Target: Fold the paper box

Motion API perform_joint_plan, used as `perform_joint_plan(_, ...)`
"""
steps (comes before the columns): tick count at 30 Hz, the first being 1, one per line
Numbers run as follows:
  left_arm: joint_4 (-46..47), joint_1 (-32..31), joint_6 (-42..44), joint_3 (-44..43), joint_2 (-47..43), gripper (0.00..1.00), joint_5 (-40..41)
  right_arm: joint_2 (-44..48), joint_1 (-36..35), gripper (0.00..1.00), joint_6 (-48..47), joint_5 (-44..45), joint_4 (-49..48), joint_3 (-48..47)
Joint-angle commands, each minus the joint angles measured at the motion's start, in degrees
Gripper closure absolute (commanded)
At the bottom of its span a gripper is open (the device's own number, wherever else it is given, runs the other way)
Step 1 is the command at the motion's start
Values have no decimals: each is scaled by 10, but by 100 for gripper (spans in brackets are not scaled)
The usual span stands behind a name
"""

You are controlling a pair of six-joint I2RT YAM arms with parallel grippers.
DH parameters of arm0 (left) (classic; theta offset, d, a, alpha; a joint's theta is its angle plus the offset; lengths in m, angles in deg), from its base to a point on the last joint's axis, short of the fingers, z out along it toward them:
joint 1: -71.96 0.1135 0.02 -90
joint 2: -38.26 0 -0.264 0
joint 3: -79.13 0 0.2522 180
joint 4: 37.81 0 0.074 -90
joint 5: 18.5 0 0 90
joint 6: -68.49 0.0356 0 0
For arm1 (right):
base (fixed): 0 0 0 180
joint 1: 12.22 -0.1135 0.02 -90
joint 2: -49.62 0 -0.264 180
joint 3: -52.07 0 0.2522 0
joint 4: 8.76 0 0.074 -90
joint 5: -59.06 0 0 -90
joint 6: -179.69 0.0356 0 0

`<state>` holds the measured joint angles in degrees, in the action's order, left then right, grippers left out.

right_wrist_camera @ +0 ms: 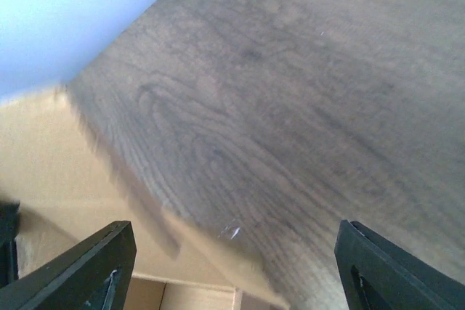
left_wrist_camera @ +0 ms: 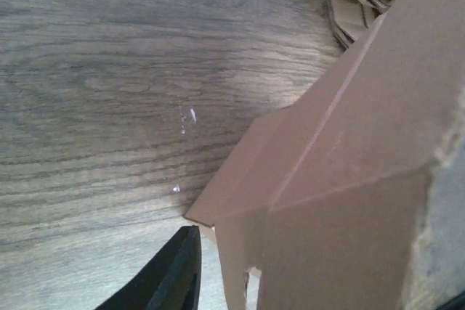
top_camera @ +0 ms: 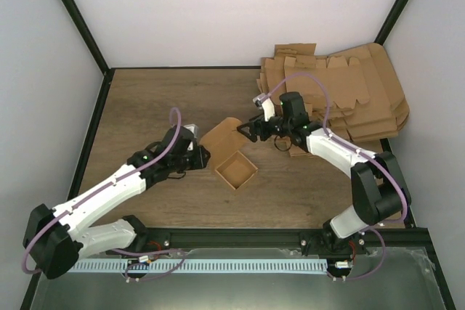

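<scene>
**Box stands open at mid-table**

The plain brown cardboard paper box (top_camera: pixel 236 170) sits open-topped at the centre of the wooden table (top_camera: pixel 145 107), lid flap raised. The black left gripper (top_camera: pixel 203 155) is at its left wall, and whether it is pinching is unclear. The black right gripper (top_camera: pixel 247 131) hovers by the flap, fingers spread.

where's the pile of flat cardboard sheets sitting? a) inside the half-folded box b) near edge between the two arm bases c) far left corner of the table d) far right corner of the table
d: the top view shows the pile of flat sheets at the far right corner of the table, while the paper box stands open-topped near the middle.
</scene>
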<state>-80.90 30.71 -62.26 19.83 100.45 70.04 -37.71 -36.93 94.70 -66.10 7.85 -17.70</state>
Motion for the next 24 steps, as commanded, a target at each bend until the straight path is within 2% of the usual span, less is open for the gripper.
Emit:
perform_joint_plan(1,24,-2,27,-16,27,73,33,9,-1,24,-3,-42,-58,35)
perform_joint_plan(7,15,3,72,-49,60,88,80,7,-2,37,13,-33,-124,81)
perform_joint_plan(10,13,6,115,-74,78,93,87,20,-3,38,24,-20,-161,107)
perform_joint_plan(12,11,9,146,-90,93,94,81,20,-4,37,25,-1,-161,107)
perform_joint_plan(15,17,14,190,-110,116,94,67,18,-5,29,24,34,-153,101)
perform_joint_plan(19,40,26,238,-133,150,94,63,23,-5,28,36,71,-150,100)
perform_joint_plan(21,43,37,254,-148,173,94,63,22,-5,32,35,71,-146,97)
perform_joint_plan(24,43,53,264,-169,197,92,66,14,-7,44,34,75,-133,85)
